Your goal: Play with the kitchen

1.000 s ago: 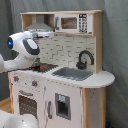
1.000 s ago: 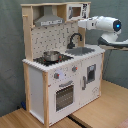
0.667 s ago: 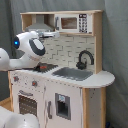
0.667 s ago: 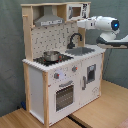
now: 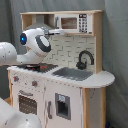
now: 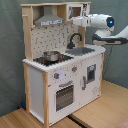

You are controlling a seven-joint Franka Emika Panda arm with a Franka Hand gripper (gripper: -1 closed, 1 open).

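the kitchen (image 6: 60, 75) stands upright on a pale wooden floor (image 6: 100, 107) before a grey curtain (image 6: 10, 50), a tall toy unit of smooth white panels framed in light wood. the arm reaches level across its upper half, and in the second exterior view the gripper (image 6: 74, 21) sits at the tip of a long white forearm, pointing toward the second exterior view's left, just below the small microwave (image 6: 76, 11) and beside the hood (image 6: 49, 20). whether its fingers are apart or together cannot be told. the relation that matters most is that the gripper's long axis points toward the back wall, so the microwave lies just above it, while the black faucet (image 6: 74, 39) and grey sink (image 6: 80, 50) lie below it. any move to the counter would likely be a downward one. a shiny metal pot (image 6: 50, 55) rests on the dark stovetop (image 6: 50, 60). in the first exterior view the rounded white wrist housing, with a blue light, leaves the gripper's fingers in view; the curved faucet, the tiled backsplash (image 5: 67, 47) and the oven door (image 5: 27, 102) show clearly.
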